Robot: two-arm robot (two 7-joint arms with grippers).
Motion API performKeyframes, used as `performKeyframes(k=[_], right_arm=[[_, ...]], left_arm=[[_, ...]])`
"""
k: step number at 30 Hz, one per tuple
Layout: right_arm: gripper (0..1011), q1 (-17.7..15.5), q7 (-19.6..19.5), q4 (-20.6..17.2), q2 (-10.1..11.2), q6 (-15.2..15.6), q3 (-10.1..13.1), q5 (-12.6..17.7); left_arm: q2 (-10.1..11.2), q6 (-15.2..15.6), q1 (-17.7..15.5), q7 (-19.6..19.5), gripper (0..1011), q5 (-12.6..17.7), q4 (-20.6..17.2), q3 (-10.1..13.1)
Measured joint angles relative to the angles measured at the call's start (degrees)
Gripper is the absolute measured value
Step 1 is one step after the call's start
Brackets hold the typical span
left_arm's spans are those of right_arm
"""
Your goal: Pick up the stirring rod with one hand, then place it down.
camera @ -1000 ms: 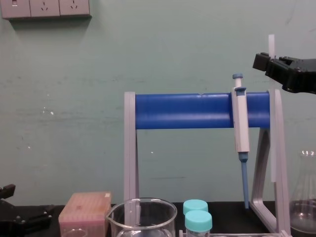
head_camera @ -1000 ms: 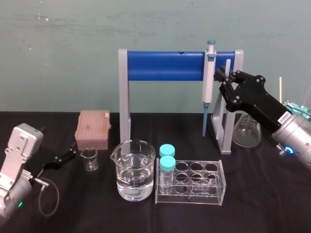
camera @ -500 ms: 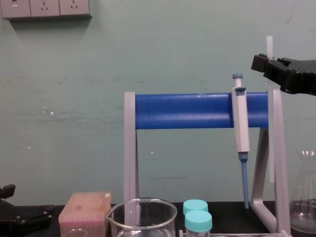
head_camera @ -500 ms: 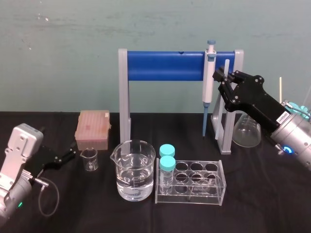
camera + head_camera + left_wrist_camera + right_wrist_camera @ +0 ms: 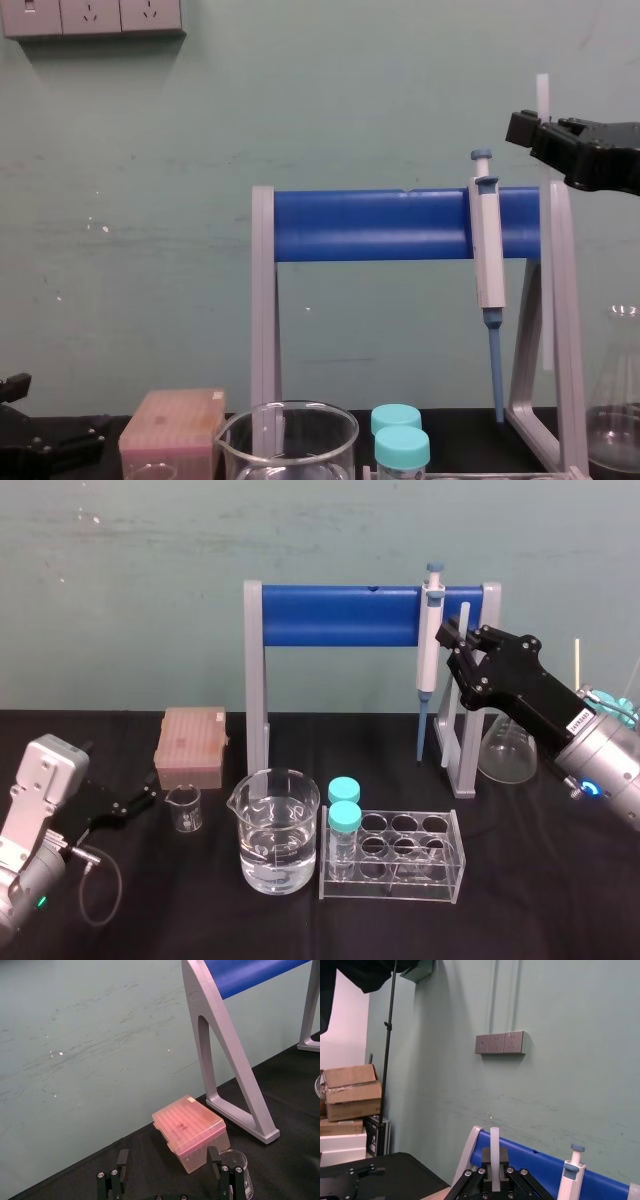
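The stirring rod (image 5: 465, 614) is a thin translucent-white stick held upright, high above the table, beside the right post of the blue stand (image 5: 340, 616). My right gripper (image 5: 453, 640) is shut on it near its upper part. In the chest view the rod (image 5: 543, 90) sticks up above the black gripper (image 5: 526, 128), and its lower length runs down along the grey post. The right wrist view shows the rod (image 5: 494, 1146) clamped between the gripper (image 5: 494, 1174) fingers. My left gripper (image 5: 137, 802) rests low at the table's left, open (image 5: 167, 1159) and holding nothing.
A grey-white pipette (image 5: 430, 630) with a blue tip hangs on the stand's rail, close to the rod. A water beaker (image 5: 275, 830), a small beaker (image 5: 184, 808), a tube rack (image 5: 395, 858), a pink tip box (image 5: 190, 745) and a flask (image 5: 508, 745) stand on the black table.
My right gripper still holds the rod and has barely moved. The left arm has not moved.
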Motion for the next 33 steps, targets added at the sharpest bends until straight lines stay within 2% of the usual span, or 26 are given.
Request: performKeyframes(k=[10,14,23,33], right_arm=[[74,0.0,0.6,0.0,0.2,0.4,-0.3,0.6],[74,-0.3,1.5,0.0,0.4,1.2,-0.6,1.8],[74,-2.5,4.2,-1.9,1.7,3.9,-3.3,4.7],[74,-3.0,4.1,-1.1,2.8,5.3,-5.3,5.1]], left_arm=[[0.0,0.0,0.0,0.0,1000,0.0,0.0,0.0],[0.0,0.0,0.0,0.0,1000,0.0,0.0,0.0],[0.0,0.0,0.0,0.0,1000,0.0,0.0,0.0],[0.0,0.0,0.0,0.0,1000,0.0,0.0,0.0]])
